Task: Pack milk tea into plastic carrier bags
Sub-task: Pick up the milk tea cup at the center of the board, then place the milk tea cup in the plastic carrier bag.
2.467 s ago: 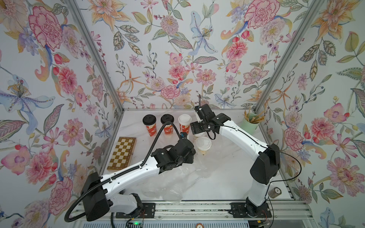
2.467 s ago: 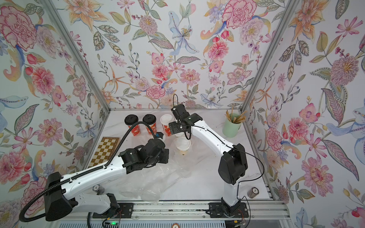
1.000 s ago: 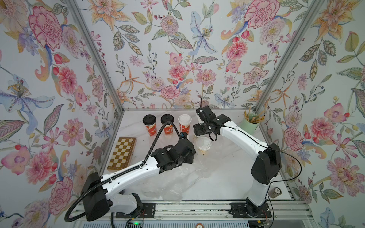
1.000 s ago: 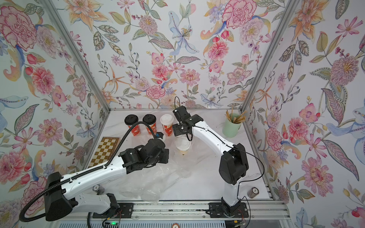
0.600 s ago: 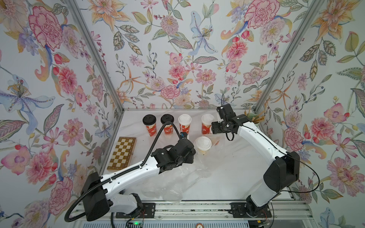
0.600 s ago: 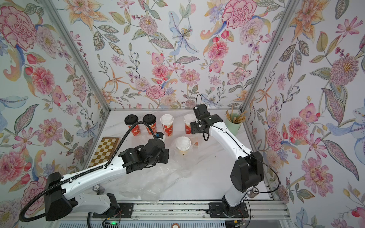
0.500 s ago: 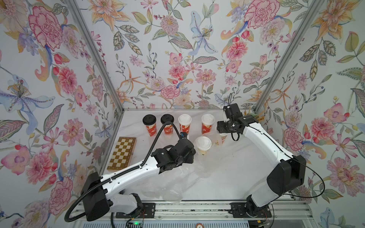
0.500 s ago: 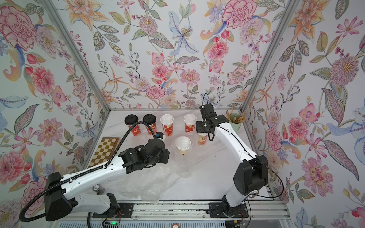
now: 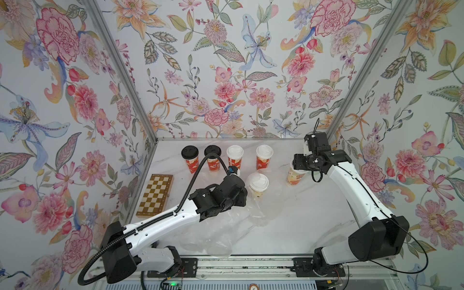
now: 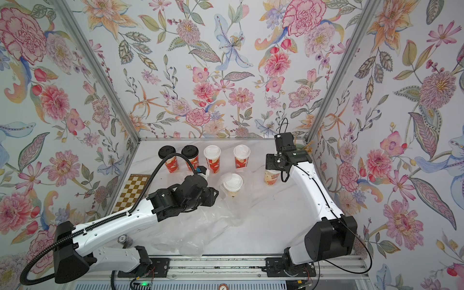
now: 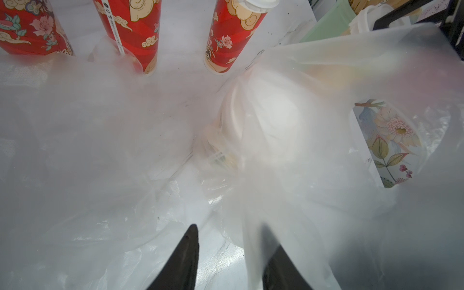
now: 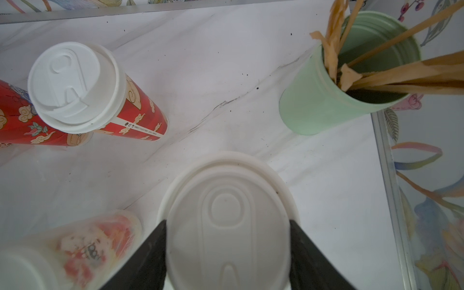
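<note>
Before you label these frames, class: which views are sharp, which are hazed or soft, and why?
Left wrist view: the plastic bag near the lens hazes nearly everything; only the red cups read crisp. Right wrist view: the gripped cup is fairly sharp, the bagged cup soft. Both top views: evenly lit, sharp, no strong glare.

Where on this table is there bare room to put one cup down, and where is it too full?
The table is bare between the crumpled bags and the right arm, down to the front edge. A smaller patch lies between the white-lidded red cup and the mint cup. It is crowded around the bagged cup and along the back row.
</note>
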Controlling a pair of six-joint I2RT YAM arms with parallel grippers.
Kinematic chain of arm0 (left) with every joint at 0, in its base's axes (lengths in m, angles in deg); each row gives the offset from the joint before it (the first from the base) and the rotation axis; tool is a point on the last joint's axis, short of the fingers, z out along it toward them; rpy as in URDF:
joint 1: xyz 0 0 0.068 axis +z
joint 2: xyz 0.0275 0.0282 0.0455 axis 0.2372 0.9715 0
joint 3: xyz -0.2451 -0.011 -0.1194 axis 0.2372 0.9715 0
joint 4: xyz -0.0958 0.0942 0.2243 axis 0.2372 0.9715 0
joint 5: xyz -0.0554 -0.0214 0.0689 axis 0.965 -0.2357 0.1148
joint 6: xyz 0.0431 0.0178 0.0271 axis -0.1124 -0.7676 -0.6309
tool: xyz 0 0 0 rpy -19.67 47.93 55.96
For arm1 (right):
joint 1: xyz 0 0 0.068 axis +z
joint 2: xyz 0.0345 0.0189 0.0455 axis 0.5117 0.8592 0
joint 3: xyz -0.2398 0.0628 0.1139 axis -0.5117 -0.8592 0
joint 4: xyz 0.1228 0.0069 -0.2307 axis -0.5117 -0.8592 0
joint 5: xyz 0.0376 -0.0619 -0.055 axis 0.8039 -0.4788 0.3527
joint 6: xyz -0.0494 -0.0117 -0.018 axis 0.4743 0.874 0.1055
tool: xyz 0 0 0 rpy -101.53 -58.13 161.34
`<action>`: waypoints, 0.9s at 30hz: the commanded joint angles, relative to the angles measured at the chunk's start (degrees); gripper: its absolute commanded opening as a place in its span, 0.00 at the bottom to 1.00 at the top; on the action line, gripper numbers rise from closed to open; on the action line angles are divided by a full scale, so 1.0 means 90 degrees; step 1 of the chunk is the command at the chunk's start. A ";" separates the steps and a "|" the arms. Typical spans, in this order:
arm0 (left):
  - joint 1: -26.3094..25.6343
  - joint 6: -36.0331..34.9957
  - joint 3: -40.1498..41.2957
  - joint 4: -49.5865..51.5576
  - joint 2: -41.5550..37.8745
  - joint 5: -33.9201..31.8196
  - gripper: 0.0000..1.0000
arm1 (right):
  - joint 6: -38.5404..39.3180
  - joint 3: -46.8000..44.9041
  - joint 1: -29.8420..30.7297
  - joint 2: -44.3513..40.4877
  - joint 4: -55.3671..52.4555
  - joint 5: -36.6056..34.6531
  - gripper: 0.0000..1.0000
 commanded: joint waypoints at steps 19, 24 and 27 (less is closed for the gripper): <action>0.0057 -0.0205 -0.0070 -0.0115 -0.0587 0.0967 0.58 | -0.0340 0.2562 0.0858 -0.0553 -0.2761 -0.0334 0.54; -0.0045 -0.0326 -0.0219 0.0123 -0.0534 0.0943 0.62 | -0.0500 0.3472 0.1197 -0.0472 -0.3450 -0.0465 0.52; -0.0109 -0.0322 -0.0210 0.0192 -0.0546 0.0925 0.63 | -0.0554 0.3971 0.1419 -0.0406 -0.3757 -0.0545 0.52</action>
